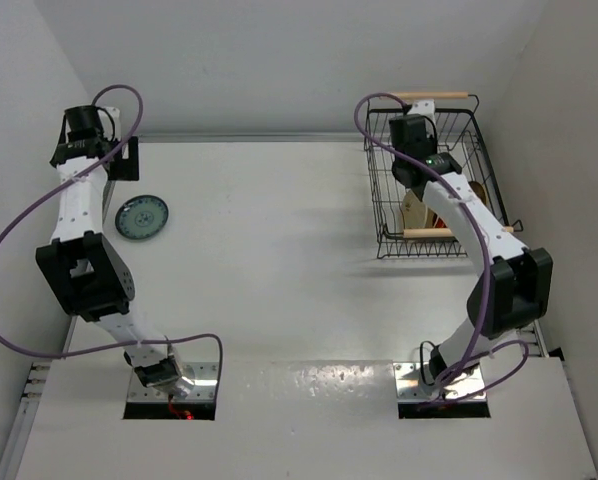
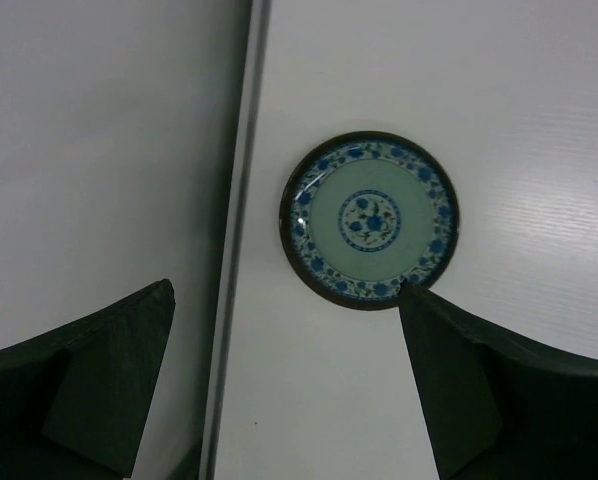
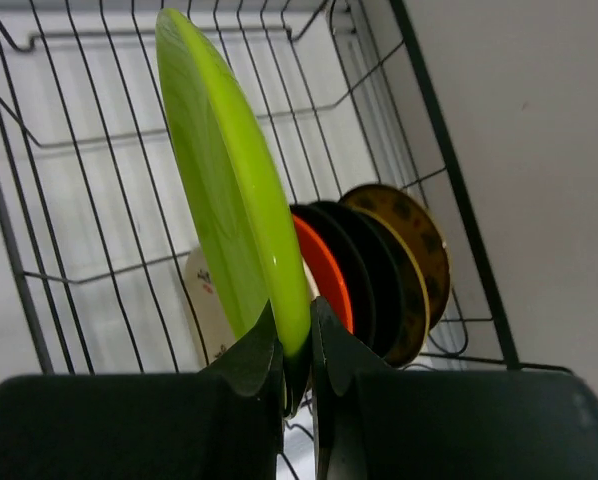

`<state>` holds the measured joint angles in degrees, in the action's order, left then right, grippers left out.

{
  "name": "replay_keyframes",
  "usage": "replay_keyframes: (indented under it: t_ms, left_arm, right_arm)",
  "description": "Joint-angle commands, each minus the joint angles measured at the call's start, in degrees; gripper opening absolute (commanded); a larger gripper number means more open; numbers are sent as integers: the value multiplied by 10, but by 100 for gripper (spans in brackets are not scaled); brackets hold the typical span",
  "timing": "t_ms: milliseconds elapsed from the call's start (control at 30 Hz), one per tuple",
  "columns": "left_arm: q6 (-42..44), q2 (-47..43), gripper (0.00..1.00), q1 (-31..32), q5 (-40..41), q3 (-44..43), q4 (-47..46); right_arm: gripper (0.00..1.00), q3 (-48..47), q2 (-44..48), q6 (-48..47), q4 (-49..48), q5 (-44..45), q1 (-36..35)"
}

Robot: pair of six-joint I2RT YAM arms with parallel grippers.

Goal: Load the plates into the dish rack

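we are clamping the lime green plate by its rim in our right gripper, holding it upright so it slots into the dish rack beside the cream plate. our left gripper is hanging with fingers wide apart over the teal patterned plate, which is lying flat on the white table near the left wall.
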<state>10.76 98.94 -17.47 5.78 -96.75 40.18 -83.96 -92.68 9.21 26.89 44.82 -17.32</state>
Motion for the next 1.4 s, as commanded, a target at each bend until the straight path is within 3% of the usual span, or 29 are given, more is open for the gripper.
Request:
replay_keyframes:
  t_ms: [0,267,433,800,900,933,1033,1367]
  left_arm:
    - [-24,20,99,-13,48,28,-28]
    - [-44,72,99,-47,70,61,-39]
    - [-38,72,99,-52,70,73,-44]
    - [-22,93,99,-63,50,84,-56]
    - [-17,100,99,-74,20,89,-62]
    - [-17,107,99,-74,12,89,-62]
    - [-17,119,99,-79,-8,84,-62]
    - [-7,186,96,-79,-68,38,-62]
  right_arm:
    - [0,16,-15,50,32,-21,8]
    - [0,55,-53,96,35,-97,26]
    - [0,62,-93,109,47,-81,26]
    - [0,82,-91,136,73,-81,20]
    - [16,77,-90,129,88,-95,21]
    - [30,77,-88,128,89,-97,20]
    - [46,71,-73,120,92,-103,21]
    - [67,6,-28,70,104,-114,25]
